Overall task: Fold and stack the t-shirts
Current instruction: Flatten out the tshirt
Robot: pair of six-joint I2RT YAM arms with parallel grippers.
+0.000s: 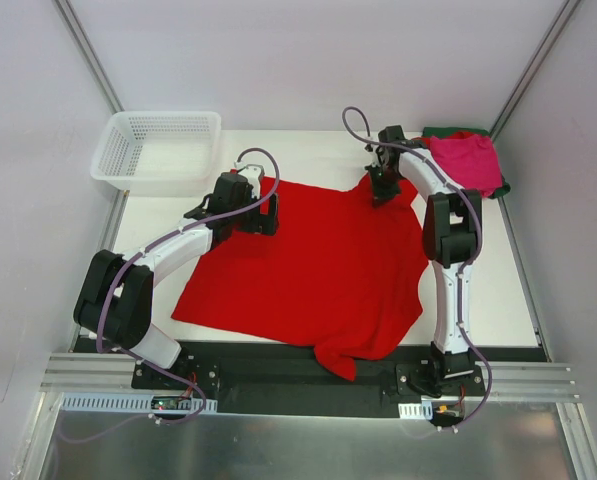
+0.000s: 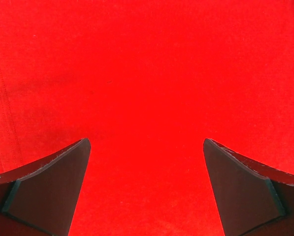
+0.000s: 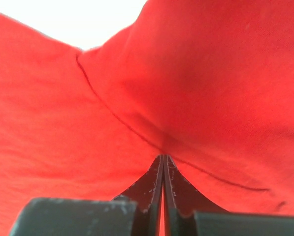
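Note:
A bright red t-shirt (image 1: 318, 270) lies spread across the table, one sleeve hanging over the near edge. My left gripper (image 1: 264, 222) hovers open over the shirt's far left part; in the left wrist view its gripper (image 2: 147, 164) shows only flat red cloth (image 2: 147, 73) between two wide-apart fingers (image 2: 53, 187). My right gripper (image 1: 381, 192) is at the shirt's far right edge. In the right wrist view it (image 3: 162, 158) is shut on the red cloth (image 3: 63, 128) at a seam, and the cloth lies low under the tips. A magenta-pink t-shirt (image 1: 466, 160) lies folded on a dark green one (image 1: 443, 131) at the back right.
A white mesh basket (image 1: 158, 150) stands at the back left corner. White walls enclose the table on the left, right and back. A black rail (image 1: 278, 375) with both arm bases runs along the near edge.

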